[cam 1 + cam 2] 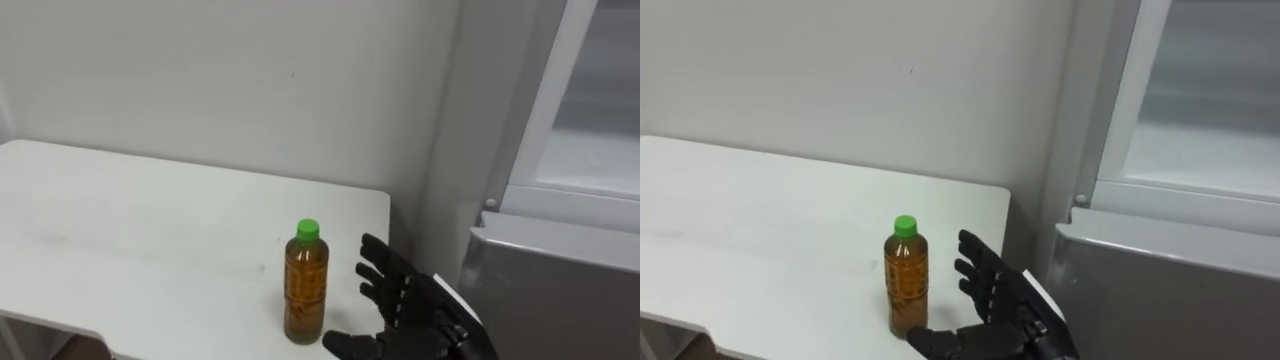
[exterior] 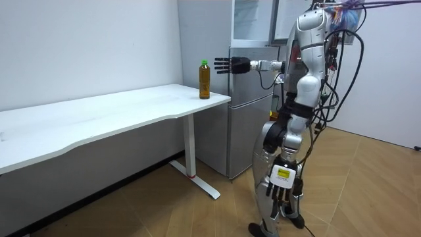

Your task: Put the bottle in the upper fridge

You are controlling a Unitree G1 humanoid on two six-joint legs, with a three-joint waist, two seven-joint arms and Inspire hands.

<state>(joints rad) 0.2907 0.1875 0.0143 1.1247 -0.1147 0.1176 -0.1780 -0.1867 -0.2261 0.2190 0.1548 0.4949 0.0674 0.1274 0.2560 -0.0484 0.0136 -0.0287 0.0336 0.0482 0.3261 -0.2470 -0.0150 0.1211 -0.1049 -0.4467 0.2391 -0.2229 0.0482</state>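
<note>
A clear bottle (image 1: 305, 285) of amber drink with a green cap stands upright near the right front corner of the white table (image 1: 150, 230). My right hand (image 1: 405, 310) is open just to the bottle's right, with its fingers spread and the thumb reaching under toward the bottle's base; it is close but not closed on it. The room view shows the same arm stretched out level, with the hand (image 2: 227, 65) beside the bottle (image 2: 204, 80). My left hand (image 2: 279, 192) hangs relaxed by my thigh. The fridge (image 1: 560, 270) stands right of the table.
The fridge's grey lower door (image 1: 1160, 300) sits close to my right arm, and a white-framed upper section (image 1: 1150, 110) rises above it. A plain wall runs behind the table. I stand on the wooden floor (image 2: 368, 191) in front of the fridge, at the table's end.
</note>
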